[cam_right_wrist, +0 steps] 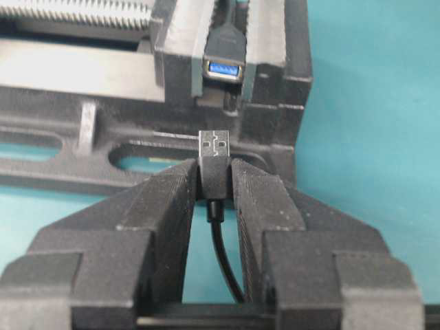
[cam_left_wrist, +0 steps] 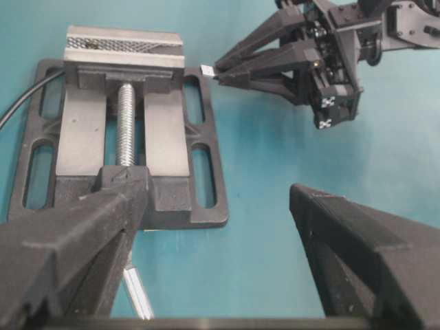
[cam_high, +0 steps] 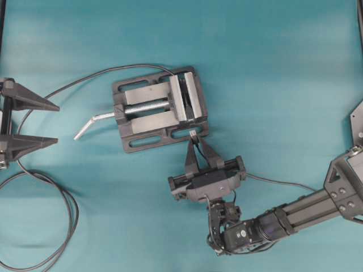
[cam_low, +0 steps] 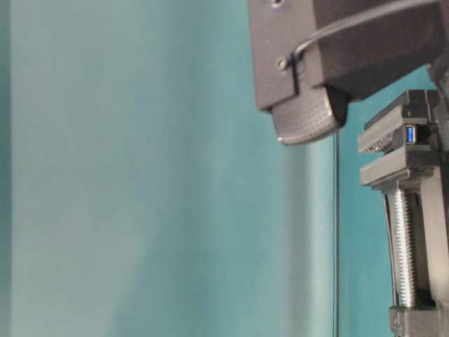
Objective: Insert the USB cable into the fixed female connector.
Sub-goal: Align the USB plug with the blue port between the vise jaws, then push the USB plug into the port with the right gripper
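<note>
My right gripper (cam_right_wrist: 214,172) is shut on the dark plug of the USB cable (cam_right_wrist: 214,148). The plug's metallic tip sticks out past the fingertips. The thin cable runs back between the fingers and trails off to the right (cam_high: 278,182). The fixed female connector (cam_right_wrist: 225,65), a small dark socket with a blue insert, is clamped between the vise jaws. It faces the plug across a short gap, and the plug sits slightly to its left. The socket also shows in the table-level view (cam_low: 410,133). My left gripper (cam_high: 57,123) stands open at the far left with nothing between its fingers (cam_left_wrist: 69,240).
The grey metal vise (cam_high: 159,110) sits mid-table with its bent silver handle (cam_high: 91,123) pointing left. A thicker black cable (cam_high: 68,209) leaves the vise top, curves left and loops at the lower left. The right arm (cam_high: 306,207) comes in from the lower right.
</note>
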`<state>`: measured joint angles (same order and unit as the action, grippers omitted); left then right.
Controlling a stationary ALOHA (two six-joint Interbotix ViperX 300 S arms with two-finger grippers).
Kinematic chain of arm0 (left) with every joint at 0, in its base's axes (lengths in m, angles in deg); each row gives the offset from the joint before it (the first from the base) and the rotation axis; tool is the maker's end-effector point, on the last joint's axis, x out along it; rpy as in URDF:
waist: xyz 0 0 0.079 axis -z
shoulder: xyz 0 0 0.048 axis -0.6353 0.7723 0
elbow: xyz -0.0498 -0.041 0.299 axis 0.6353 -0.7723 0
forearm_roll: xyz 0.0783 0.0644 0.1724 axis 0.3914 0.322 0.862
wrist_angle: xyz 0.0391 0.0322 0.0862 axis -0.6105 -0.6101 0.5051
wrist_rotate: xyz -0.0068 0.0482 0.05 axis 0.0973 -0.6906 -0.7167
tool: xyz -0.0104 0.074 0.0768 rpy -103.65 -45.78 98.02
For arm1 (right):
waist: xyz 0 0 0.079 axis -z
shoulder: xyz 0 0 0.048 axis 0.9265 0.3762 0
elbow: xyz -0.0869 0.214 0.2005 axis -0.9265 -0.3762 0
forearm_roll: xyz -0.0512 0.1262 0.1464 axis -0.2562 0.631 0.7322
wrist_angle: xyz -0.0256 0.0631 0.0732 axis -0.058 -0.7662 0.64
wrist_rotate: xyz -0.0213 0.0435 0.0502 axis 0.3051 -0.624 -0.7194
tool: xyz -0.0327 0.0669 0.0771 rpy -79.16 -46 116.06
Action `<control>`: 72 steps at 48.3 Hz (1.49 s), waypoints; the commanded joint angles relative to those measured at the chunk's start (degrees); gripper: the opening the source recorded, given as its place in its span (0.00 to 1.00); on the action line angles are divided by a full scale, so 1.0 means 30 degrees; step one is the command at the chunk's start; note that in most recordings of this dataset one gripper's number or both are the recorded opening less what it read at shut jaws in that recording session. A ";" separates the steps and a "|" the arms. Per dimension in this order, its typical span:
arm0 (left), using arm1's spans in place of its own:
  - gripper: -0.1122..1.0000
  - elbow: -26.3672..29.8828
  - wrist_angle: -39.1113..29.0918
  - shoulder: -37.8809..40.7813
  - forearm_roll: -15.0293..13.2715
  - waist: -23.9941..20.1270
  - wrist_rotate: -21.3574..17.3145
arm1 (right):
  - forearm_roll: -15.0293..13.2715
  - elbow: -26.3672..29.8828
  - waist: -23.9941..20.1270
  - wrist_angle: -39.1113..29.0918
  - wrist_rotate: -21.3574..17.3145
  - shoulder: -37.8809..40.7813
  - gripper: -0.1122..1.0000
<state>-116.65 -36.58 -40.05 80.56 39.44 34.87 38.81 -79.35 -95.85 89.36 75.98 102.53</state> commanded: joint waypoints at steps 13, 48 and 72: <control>1.00 0.0205 0.0176 0.0088 0.0029 0.0234 0.0059 | -0.0029 0.0352 0.0645 0.0322 0.0029 -0.1377 0.30; 1.00 0.0088 0.0146 0.0088 0.0029 0.0293 0.0117 | 0.0176 0.0469 0.1025 0.0352 0.0059 -0.1641 0.30; 1.00 0.0088 0.0146 0.0088 0.0029 0.0293 0.0117 | 0.0352 0.0439 0.1201 0.0352 -0.0088 -0.1816 0.30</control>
<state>-117.09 -36.58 -40.05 80.56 40.14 34.96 39.77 -78.82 -93.22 89.89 75.81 100.42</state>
